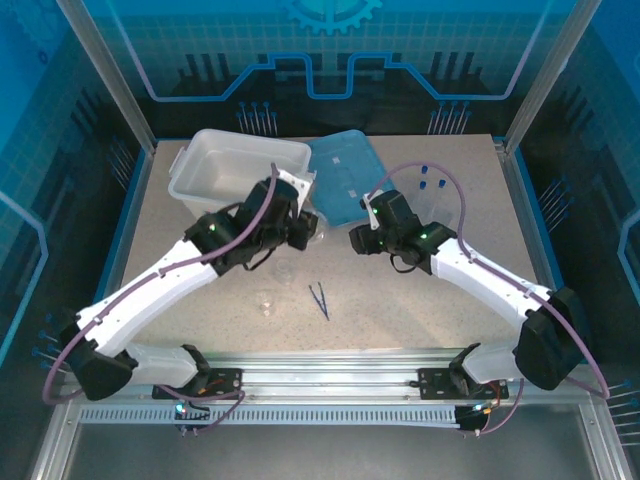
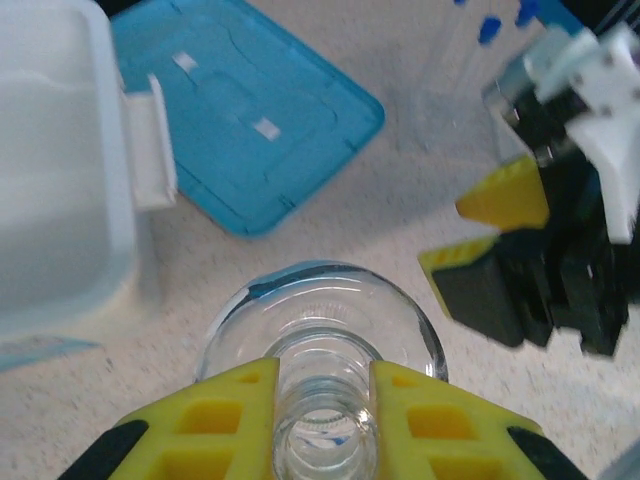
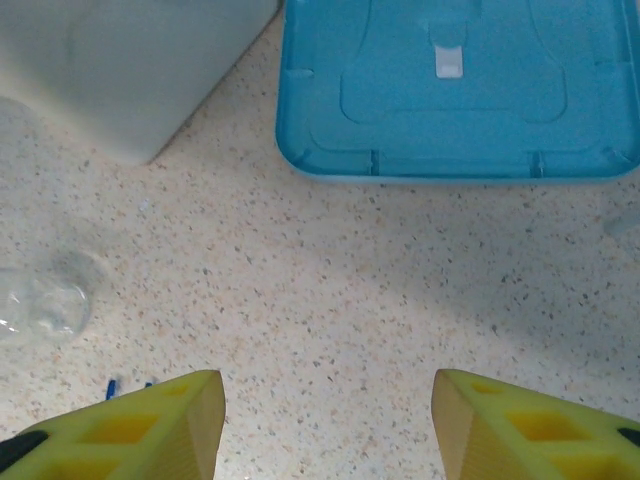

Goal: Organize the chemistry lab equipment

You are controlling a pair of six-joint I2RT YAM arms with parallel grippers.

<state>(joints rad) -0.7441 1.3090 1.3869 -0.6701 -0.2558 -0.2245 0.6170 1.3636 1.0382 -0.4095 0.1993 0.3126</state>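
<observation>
Left gripper (image 2: pixel 322 400): jaws closed on the neck of the conical flask (image 2: pixel 325 330); yellow fingers (image 2: pixel 240 420) press on either side of the neck; the wrist camera looks straight down the mouth, with the wide round base spreading out beneath. Flask is upright over the speckled table (image 2: pixel 420 190); cannot tell whether the base touches the table or is held off it.

Right gripper (image 3: pixel 326 400): jaws apart, nothing between them; bare table shows in the gap; in the left wrist view its yellow pads stand just to the right of the flask, apart from the glass.

Around the flask: light-blue lid (image 2: pixel 240 130) lies flat on the table just beyond it; white bin (image 2: pixel 50 200) stands to its left, side tab pointing toward the lid; in the top view bin and lid sit side by side at the far side of the table, touching or nearly so.

Further out: blue-capped tubes (image 1: pixel 430 185) stand upright in a clear holder right of the lid, near the far right corner; exact count unclear here. Tweezers (image 1: pixel 320 300) lie on open table toward the near edge, between the two arms; small beaker (image 1: pixel 266 300) stands to their left, apart from them. Right wrist view shows a clear glass piece (image 3: pixel 40 295) at its left edge, near the bin; blurred, type uncertain.
</observation>
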